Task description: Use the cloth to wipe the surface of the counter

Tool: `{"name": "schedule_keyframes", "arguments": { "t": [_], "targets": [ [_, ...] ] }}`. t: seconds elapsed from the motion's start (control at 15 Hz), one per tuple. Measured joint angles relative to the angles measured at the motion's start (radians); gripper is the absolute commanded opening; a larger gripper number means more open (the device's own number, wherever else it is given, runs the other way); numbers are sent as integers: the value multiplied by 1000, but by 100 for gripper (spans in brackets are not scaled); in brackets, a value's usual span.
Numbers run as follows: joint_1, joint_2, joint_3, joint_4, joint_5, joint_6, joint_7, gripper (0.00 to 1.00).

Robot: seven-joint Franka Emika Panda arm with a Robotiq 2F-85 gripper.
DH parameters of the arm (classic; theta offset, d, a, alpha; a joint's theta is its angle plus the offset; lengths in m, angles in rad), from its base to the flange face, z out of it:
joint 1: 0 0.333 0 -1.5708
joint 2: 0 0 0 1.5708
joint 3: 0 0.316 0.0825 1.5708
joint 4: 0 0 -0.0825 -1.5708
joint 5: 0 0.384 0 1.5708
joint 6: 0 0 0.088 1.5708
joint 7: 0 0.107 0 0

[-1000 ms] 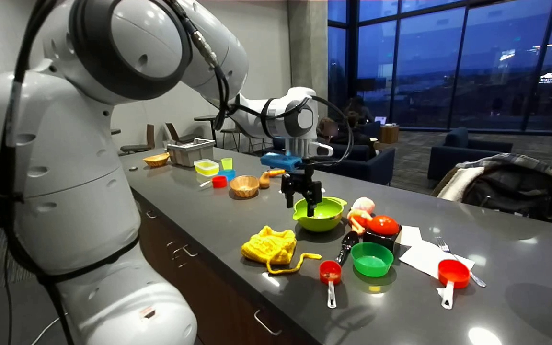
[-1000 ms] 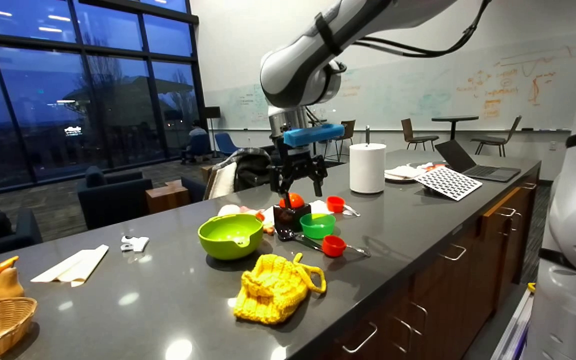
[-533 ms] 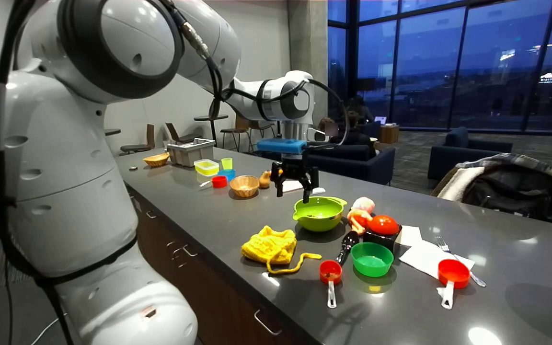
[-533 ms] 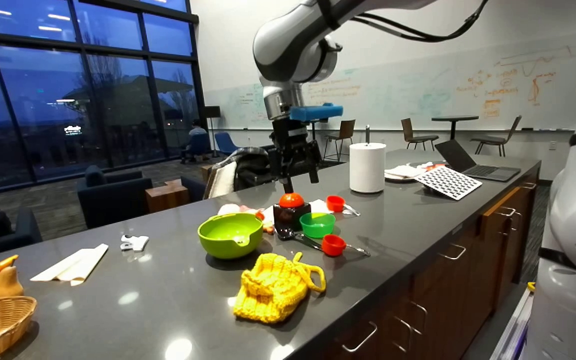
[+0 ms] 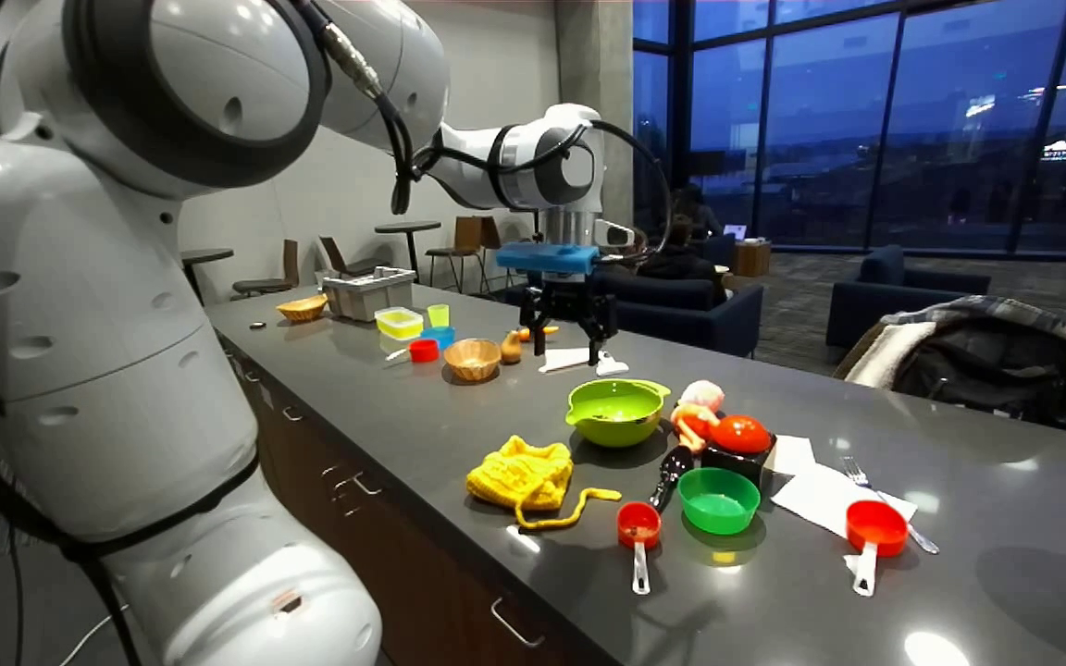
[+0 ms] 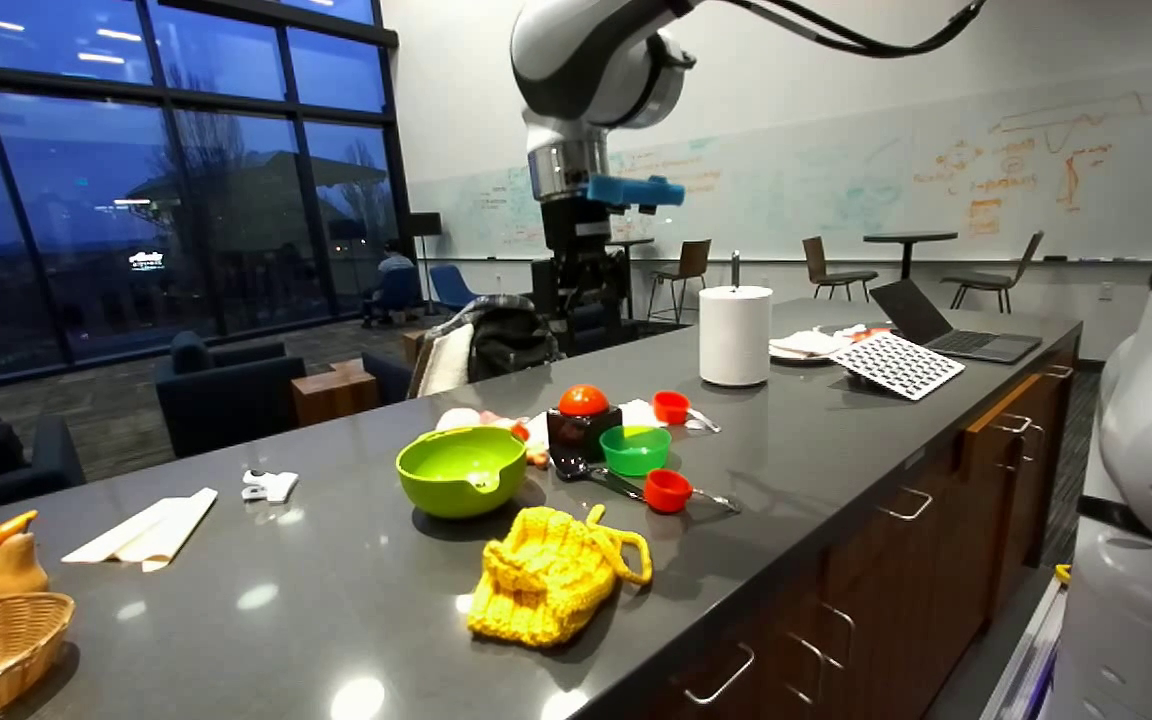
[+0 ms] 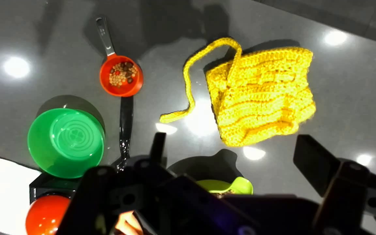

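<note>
- Plainly, the pincer (image 5: 567, 354) hangs above the counter (image 5: 440, 416), released, its fingers (image 7: 317, 164) spread well apart in the wrist view.
- The yellow cloth (image 7: 263, 98) lies on the counter near the lime-green bowl (image 7: 242, 186), its cord (image 7: 189, 88) curling off one side.
- In the wrist view the pincer covers most of that bowl; its contents barely show.
- One end of the black spoon (image 7: 126, 127) and part of the red ball (image 7: 46, 213) are hidden too.
- In an exterior view, a basket (image 6: 6, 640) is cut off at the edge.
</note>
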Motion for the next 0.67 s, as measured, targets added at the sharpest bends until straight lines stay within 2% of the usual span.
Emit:
{"name": "schedule_keyframes", "arguments": {
  "t": [0.27, 0.67],
  "targets": [
    [-34, -42, -35, 5, 36, 26, 46, 100],
    [-98, -83, -70, 5, 11, 42, 145, 100]
  ]
}}
